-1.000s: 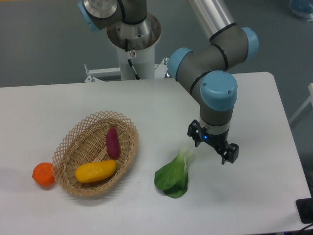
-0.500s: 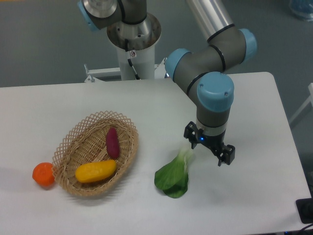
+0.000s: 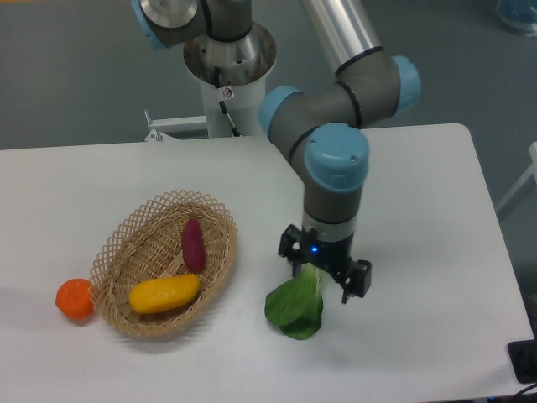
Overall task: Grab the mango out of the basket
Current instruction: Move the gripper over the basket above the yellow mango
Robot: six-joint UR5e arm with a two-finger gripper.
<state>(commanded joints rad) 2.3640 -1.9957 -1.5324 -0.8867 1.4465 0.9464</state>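
On the white table (image 3: 419, 193), the mango (image 3: 164, 293) lies in the basket (image 3: 134, 231) toward the left edge; the gripper (image 3: 324, 272) hangs wide above greens (image 3: 295, 308).

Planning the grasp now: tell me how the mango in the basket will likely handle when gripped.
The mango looks smooth and glossy, so it may slip between the fingers. Its elongated oval shape suggests it could roll or pivot if pinched off-centre. It lies flat on the basket floor, apart from the purple vegetable, so there is probably room to close across its narrow width.
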